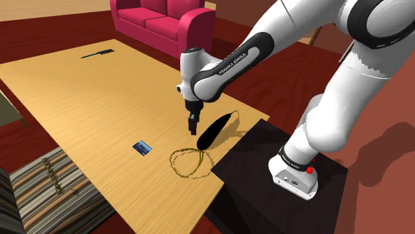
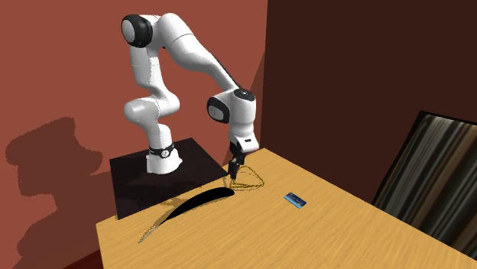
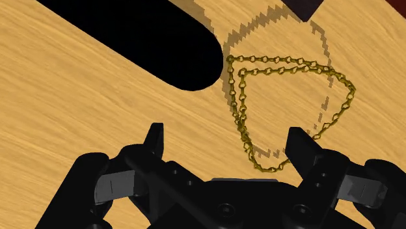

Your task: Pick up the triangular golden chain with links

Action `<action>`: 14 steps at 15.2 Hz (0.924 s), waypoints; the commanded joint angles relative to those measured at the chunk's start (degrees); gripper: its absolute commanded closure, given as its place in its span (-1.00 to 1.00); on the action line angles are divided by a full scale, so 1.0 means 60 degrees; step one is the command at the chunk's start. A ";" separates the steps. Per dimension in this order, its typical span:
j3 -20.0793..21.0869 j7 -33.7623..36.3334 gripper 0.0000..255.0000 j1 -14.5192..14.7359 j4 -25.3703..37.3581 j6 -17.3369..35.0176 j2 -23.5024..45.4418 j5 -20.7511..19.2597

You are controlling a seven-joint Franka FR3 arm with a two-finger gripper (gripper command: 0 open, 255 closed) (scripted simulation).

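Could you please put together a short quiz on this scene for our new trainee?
1. True or false: the all-black hand is shut on the triangular golden link chain.
2. Which lies nearest the chain? A) the long black rounded object B) the small blue flat rectangle C) the crimson sofa
3. Short answer: what does the chain rest on?
Key: 1 false, the hand is open and clasps nothing; 2 A; 3 the light wooden table.
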 commanded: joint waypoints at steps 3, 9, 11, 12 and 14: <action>0.0300 -0.0005 -1.00 0.0349 0.0409 0.0822 0.1343 -0.0224; 0.0368 0.0042 -1.00 0.0581 0.0704 0.1540 0.2436 -0.0504; 0.0335 0.0068 -1.00 0.0606 0.0718 0.1773 0.2686 -0.0565; 0.0317 0.0081 -1.00 0.0619 0.0728 0.1888 0.2813 -0.0595; 0.0287 0.0102 -1.00 0.0642 0.0747 0.2067 0.3014 -0.0643</action>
